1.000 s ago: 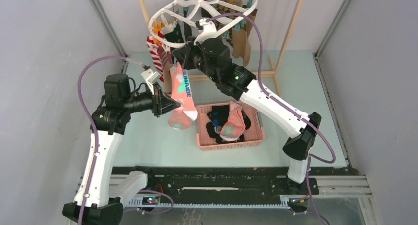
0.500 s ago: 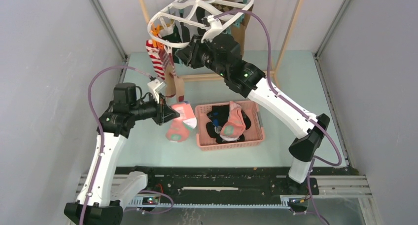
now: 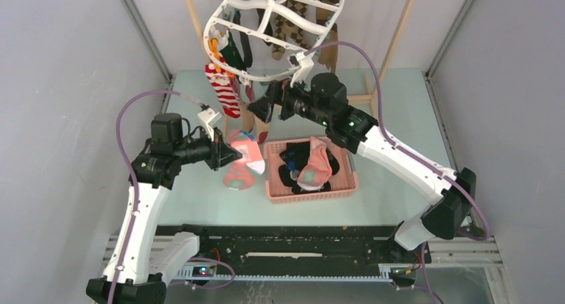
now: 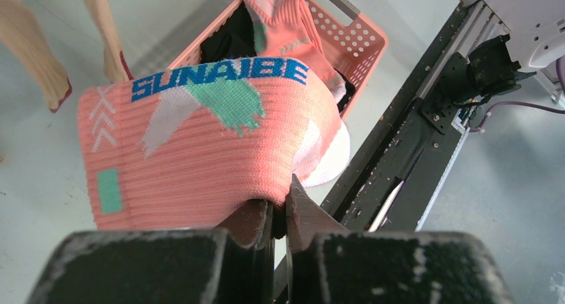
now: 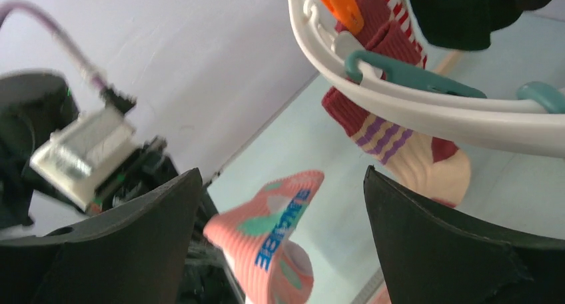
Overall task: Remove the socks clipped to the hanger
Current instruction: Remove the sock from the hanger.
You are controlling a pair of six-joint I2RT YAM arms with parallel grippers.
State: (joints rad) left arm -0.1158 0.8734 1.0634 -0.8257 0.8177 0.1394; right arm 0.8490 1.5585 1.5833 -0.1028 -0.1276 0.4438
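Top external view, left to right: left gripper (image 3: 225, 152) clamped on the middle of the pink sock (image 3: 240, 165), which hangs free just beside the basket (image 3: 312, 196). Right gripper (image 3: 262, 108) is spread wide and empty under the hanger (image 3: 210, 25). The striped sock (image 3: 225, 94) is clipped there. It looks soft, light and limp, so it is probably best pinched near its clip.
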